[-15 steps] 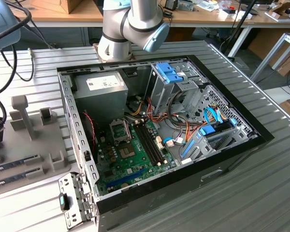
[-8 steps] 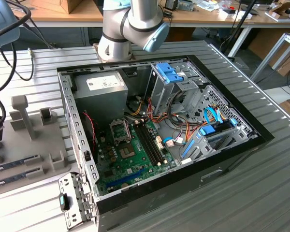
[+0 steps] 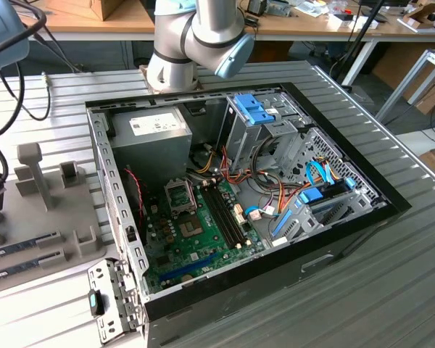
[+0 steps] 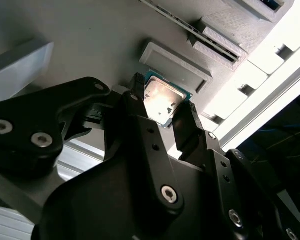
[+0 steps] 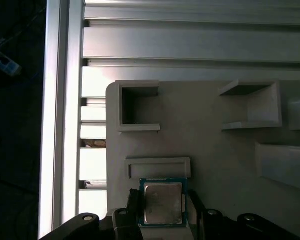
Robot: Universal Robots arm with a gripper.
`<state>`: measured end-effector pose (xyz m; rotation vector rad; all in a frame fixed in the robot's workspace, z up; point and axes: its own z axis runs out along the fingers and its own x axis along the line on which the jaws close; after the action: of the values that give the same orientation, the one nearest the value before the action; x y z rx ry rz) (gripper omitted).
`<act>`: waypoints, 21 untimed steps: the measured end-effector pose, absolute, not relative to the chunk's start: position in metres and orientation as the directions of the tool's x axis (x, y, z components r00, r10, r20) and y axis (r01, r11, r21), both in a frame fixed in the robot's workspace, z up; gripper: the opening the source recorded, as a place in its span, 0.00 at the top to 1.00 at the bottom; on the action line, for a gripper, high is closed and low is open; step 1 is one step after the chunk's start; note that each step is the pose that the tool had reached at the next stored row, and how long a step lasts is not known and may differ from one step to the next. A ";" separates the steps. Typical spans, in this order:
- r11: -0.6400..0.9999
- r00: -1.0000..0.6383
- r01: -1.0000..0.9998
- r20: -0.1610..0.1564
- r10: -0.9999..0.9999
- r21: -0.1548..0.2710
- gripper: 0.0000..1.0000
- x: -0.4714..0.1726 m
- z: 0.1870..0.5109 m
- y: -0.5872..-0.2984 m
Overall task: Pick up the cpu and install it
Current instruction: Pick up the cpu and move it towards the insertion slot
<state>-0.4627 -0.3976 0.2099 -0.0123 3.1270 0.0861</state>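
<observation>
The cpu (image 5: pixel 162 202) is a small square chip with a shiny metal top and a thin green rim. In both wrist views it sits between my black fingertips, over the grey holder plate (image 5: pixel 215 150) and beside a low raised ridge (image 5: pixel 158 167). My gripper (image 4: pixel 164 97) has one finger (image 4: pixel 137 84) against one edge of the cpu (image 4: pixel 162 100) and the other finger (image 4: pixel 191 111) against the opposite edge. Whether the chip is off the plate I cannot tell. In the exterior view the motherboard's metal-framed socket (image 3: pixel 181 194) lies in the open computer case (image 3: pixel 391 206).
The grey holder plate (image 3: pixel 51 210) lies at the exterior view's left of the case, with an upright post (image 3: pixel 29 167) and memory sticks (image 3: pixel 22 246) in slots. The arm's base (image 3: pixel 174 69) stands behind the case. Cables and blue drive brackets (image 3: pixel 257 109) fill the case's far side.
</observation>
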 end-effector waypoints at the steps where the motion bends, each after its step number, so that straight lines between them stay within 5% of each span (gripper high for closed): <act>1: 0.998 -1.000 -0.008 -0.014 -0.007 0.055 0.53 -0.463 0.210 -0.398; 21: 0.997 -1.000 -0.008 -0.014 -0.007 0.073 0.53 -0.463 0.222 -0.398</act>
<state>-0.4627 -0.3976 0.2220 -0.0121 3.1261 0.1139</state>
